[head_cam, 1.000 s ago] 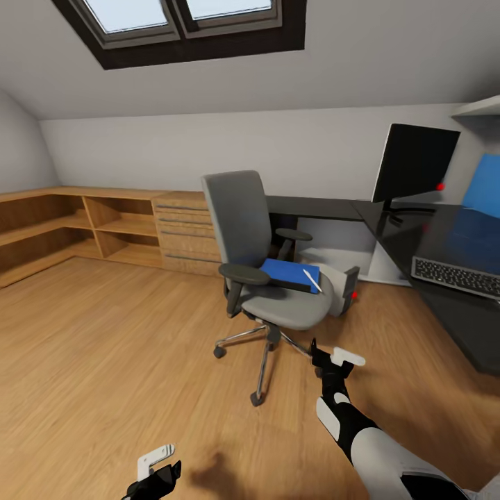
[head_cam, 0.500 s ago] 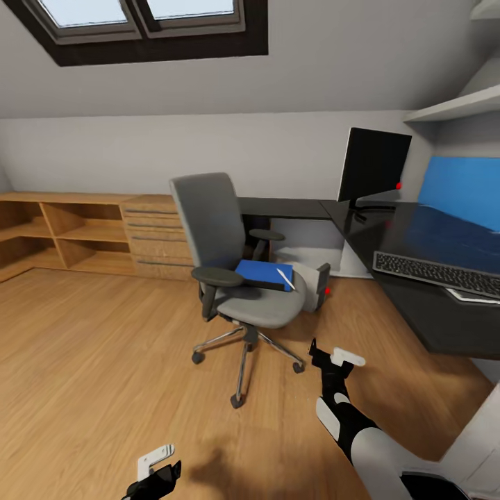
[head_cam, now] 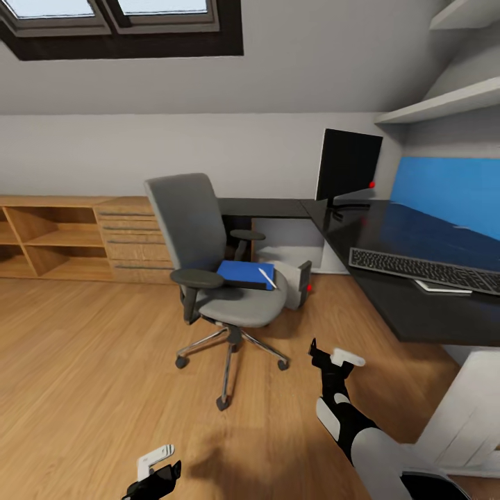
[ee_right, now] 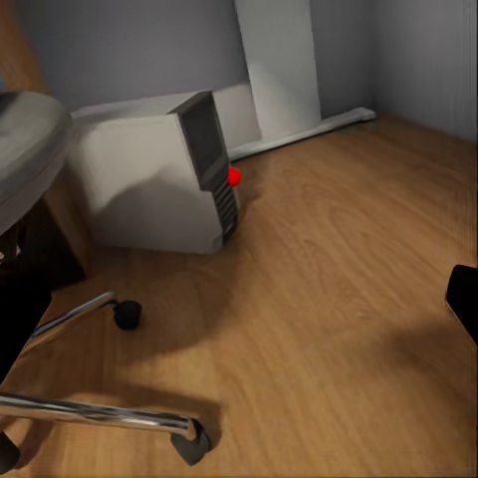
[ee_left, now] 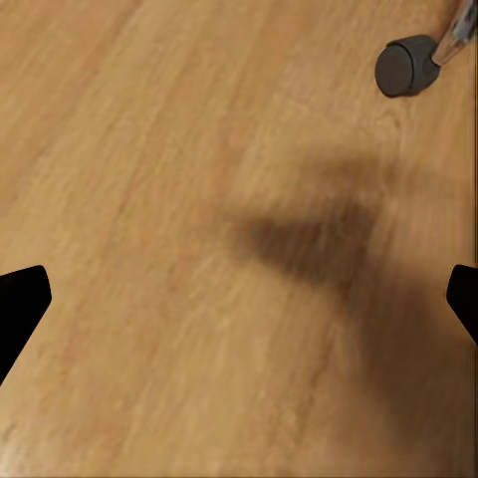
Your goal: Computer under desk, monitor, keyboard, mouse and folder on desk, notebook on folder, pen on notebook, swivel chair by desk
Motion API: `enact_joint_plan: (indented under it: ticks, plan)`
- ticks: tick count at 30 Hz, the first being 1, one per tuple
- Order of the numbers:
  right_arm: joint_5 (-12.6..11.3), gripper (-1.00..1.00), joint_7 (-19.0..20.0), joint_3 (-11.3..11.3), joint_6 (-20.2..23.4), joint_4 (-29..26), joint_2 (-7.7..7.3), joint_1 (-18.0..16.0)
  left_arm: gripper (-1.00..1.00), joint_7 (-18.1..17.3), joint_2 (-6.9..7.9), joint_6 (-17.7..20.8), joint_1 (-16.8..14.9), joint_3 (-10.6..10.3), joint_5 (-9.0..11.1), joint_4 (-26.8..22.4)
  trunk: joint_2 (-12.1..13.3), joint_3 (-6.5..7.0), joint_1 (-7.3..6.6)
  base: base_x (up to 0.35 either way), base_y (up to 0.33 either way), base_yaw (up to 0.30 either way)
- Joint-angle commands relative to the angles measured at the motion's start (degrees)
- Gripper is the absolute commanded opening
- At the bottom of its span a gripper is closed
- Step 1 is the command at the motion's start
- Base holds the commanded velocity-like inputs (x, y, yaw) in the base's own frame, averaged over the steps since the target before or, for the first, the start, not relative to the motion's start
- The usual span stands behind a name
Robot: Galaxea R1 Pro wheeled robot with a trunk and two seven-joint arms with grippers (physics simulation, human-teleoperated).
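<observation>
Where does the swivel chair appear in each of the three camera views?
Head view: the swivel chair stands left of centre on the wood floor, the folder on its seat.
Left wrist view: one caster near a corner.
Right wrist view: seat edge and chrome base legs along one side, beside the computer.
Shared landmark: the chair's casters on the wood floor.

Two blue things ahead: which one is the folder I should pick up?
The flat blue folder lying on the grey swivel chair's seat, white pen atop; the other is a blue wall panel.
</observation>
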Motion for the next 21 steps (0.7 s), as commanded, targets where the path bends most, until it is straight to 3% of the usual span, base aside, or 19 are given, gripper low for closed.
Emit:
enact_joint_plan:
  ticks: [1, 14, 21]
  plan:
    - [-0.26, 1.00, 0.21, -0.21, -0.24, 0.04, 0.04, -0.03, 1.00, 0.50, 0.06, -0.02, 0.00, -0.44, 0.41, -0.09, -0.02, -0.06, -0.01, 0.000, 0.000, -0.142]
    - [-0.09, 1.00, 0.55, -0.15, 0.18, 0.10, 0.05, -0.06, 1.00, 0.50, 0.06, -0.02, 0.00, -0.44, 0.41, -0.09, -0.02, -0.05, -0.01, 0.000, 0.000, -0.031]
    - [-0.24, 1.00, 0.63, -0.20, 2.79, -0.24, 0.11, -0.06, 1.00, 0.51, 0.06, -0.02, 0.00, -0.44, 0.41, -0.09, -0.02, -0.05, -0.01, 0.000, 0.000, -0.001]
